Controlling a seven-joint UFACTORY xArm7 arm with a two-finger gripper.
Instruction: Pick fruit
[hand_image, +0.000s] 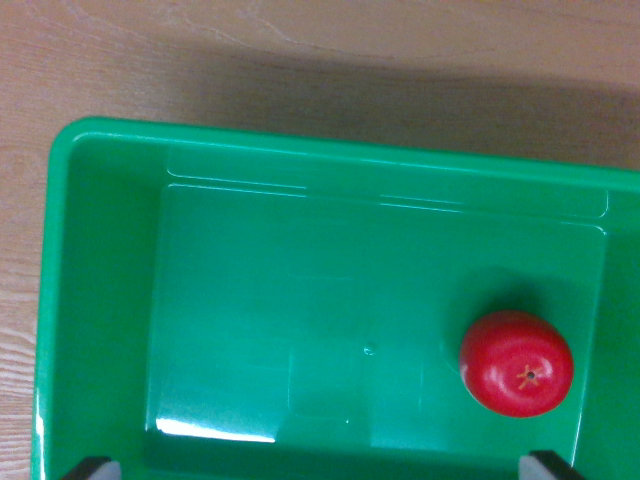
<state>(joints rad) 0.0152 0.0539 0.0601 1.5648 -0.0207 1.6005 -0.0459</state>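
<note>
The green bin (100, 300) on the desk (300, 60) is mostly bare floor. A glossy red fruit (516, 363) sits near its right wall, stem dimple up. Only the pincer (325, 466) tips show, spread apart.

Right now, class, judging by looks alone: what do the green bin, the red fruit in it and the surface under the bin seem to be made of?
Green bin: likely moulded plastic, glossy; bright glare streaks and rounded, seamless corners. Red fruit: smooth, shiny skin with highlights and a small stem dimple; real or plastic cannot be told. Surface: wood or wood-look laminate, matte, with pale grain lines.
</note>
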